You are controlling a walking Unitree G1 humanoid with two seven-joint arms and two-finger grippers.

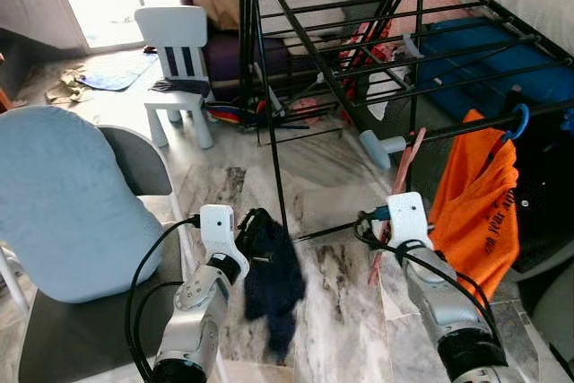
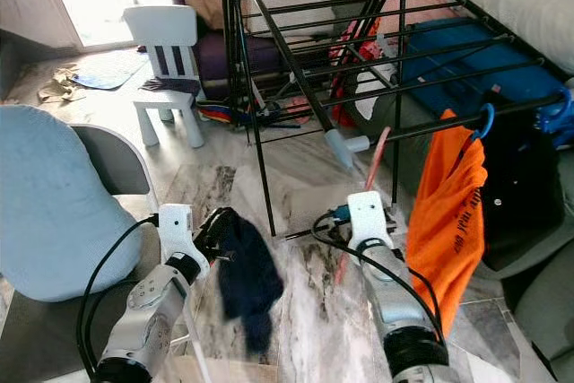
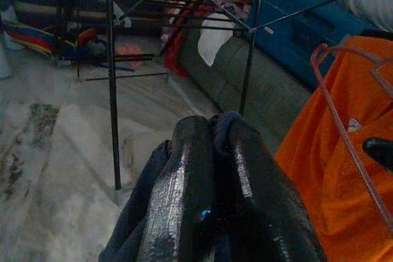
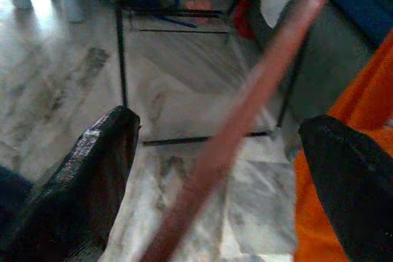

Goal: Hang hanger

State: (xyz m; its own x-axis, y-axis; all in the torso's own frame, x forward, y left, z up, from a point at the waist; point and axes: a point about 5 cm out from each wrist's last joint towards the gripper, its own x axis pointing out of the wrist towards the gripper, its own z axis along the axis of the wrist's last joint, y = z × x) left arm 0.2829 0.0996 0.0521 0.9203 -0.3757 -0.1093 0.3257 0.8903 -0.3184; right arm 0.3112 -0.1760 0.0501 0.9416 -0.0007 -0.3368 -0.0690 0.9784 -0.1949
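A thin pink hanger (image 1: 405, 163) slants down in front of the black drying rack (image 1: 359, 51). My right gripper (image 4: 221, 121) is open, its fingers (image 4: 98, 170) spread wide, and the hanger's bar (image 4: 245, 108) crosses the gap between them. My left gripper (image 3: 212, 127) is shut on a dark navy garment (image 1: 273, 284) that droops toward the marble floor, to the left of the rack's leg. An orange shirt (image 1: 475, 213) hangs from a blue hook (image 1: 520, 118) on the rack's front rail, just right of the right gripper (image 1: 377, 221).
A chair with a light blue cushion (image 1: 63, 204) stands close on the left. A white child's chair (image 1: 179, 51) is farther back. Clothes and clutter (image 1: 296, 109) lie under the rack. A grey sofa with a blue item (image 1: 484, 51) is behind the rack.
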